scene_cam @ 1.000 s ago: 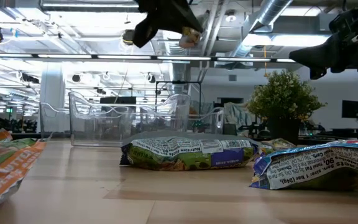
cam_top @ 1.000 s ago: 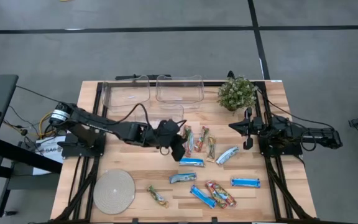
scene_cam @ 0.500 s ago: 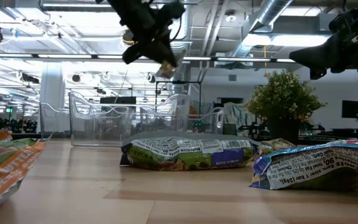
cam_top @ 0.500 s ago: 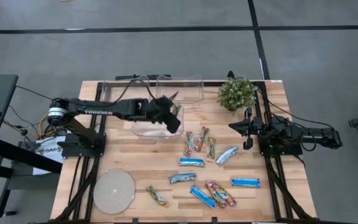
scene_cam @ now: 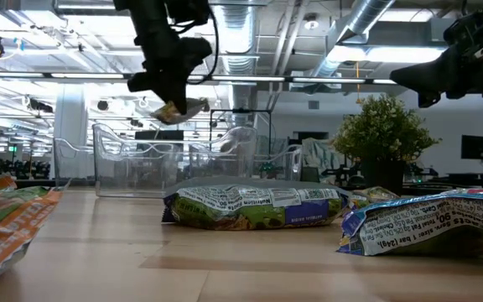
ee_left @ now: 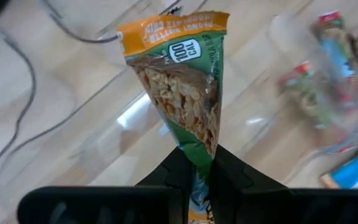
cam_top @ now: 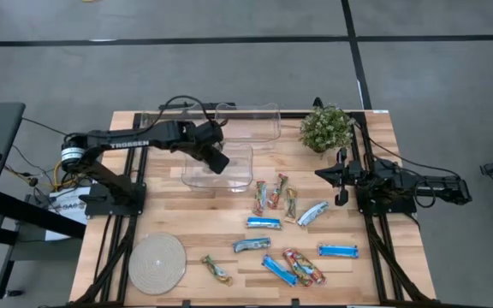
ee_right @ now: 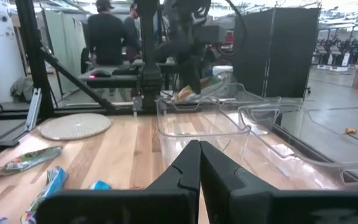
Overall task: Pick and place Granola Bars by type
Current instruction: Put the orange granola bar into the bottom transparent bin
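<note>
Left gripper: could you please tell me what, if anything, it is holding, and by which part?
The left gripper pinches a green-and-orange wrapped granola bar by one end, over the clear plastic bins.

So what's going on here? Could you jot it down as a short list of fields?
Left gripper: shut on a green and orange granola bar, held in the air above the clear bins
Right gripper: shut, empty, waiting at the table's right side near the potted plant
Loose bars: about ten, scattered on the wooden table
Round woven disc: front left corner
</note>
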Motion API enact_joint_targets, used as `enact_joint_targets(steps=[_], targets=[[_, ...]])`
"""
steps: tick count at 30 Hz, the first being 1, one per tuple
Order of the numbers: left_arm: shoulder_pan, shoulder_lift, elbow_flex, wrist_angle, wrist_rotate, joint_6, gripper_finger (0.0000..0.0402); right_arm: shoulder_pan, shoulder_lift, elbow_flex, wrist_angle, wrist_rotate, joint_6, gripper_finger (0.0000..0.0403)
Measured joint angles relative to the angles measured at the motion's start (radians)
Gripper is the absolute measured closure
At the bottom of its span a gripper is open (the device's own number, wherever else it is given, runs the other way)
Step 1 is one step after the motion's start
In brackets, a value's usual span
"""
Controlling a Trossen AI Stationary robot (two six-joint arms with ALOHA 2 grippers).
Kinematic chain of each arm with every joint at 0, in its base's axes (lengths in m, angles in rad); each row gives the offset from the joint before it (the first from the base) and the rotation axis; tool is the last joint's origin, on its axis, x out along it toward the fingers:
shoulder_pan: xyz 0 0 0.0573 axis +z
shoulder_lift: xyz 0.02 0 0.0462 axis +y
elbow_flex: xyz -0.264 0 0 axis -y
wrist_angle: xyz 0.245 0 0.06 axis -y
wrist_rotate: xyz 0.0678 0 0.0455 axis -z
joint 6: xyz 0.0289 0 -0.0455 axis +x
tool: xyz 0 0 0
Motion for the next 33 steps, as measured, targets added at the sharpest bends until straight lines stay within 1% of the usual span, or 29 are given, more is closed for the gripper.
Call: enact_joint_targets(steps=[4,15,20,31,33], targets=[[0.010,-0.004,0.000,-0.079,0.002,-0.008,0.0374,0.000,0.000,0.000,0.002,0.000,0.000,0.0403],[0.012,-0.010,-0.005,-0.107,-0.003,-0.176,0.0374,0.000,0.000,0.000,0.003,0.000,0.000,0.0403],[0.012,-0.010,-0.052,-0.109,-0.002,-0.262,0.0374,0.000,0.000,0.000,0.003,0.000,0.000,0.0403],[0.011,0.000,-0.145,-0.064,-0.014,-0.366,0.0374,0.000,0.000,0.000,0.002,0.000,0.000,0.0403],[0.011,-0.002,-0.166,-0.033,-0.014,-0.378,0.0374,0.000,0.000,0.000,0.002,0.000,0.000,0.0403]])
